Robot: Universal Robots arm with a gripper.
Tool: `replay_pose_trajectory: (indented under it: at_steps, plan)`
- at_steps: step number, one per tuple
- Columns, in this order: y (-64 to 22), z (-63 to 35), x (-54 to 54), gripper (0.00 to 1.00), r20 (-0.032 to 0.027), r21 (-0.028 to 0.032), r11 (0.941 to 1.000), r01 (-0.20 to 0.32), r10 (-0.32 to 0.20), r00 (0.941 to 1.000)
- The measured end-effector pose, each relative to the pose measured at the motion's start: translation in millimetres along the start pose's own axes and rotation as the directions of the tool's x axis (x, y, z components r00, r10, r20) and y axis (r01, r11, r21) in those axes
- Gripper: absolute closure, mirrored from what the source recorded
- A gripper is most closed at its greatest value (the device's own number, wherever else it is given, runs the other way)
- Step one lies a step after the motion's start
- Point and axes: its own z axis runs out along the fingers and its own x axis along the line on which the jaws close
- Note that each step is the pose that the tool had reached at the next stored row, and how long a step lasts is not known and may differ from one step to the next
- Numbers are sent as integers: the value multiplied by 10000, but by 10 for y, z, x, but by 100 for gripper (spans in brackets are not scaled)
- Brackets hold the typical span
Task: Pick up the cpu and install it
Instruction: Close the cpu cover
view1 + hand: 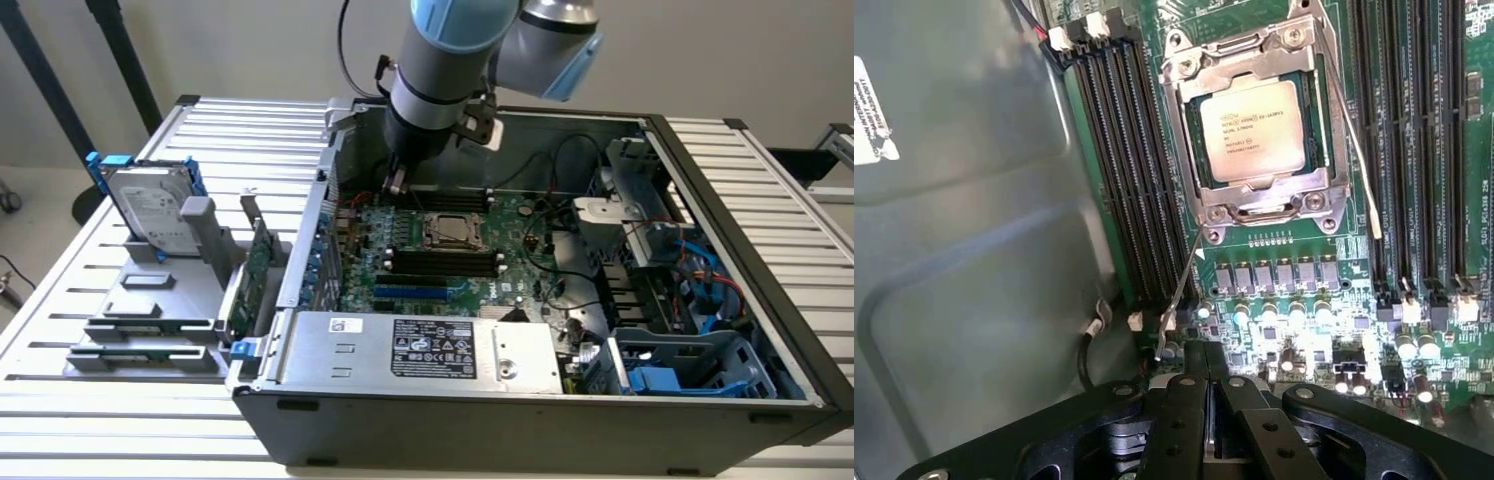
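One cpu flat in socket, silver top up; fingers pressed together.

The cpu sits in its socket on the motherboard inside the case.

Bright even light (shadow inside the case), mild glare on the cpu.
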Motion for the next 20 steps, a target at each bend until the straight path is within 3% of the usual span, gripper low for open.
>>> replay_pose_trajectory:
  at_steps: [6, 9, 13, 20]
  plan:
    - [-27, 3, -8, 89, -37, 134, 9995, -286, 287, 9996]
    - [-53, 7, -13, 89, -126, 151, 9991, -395, 397, 9991]
    - [-84, -5, -15, 89, -273, 101, 9981, -616, 618, 9977]
    - [-88, -8, -6, 89, -442, -108, 9944, -1050, 1044, 9936]
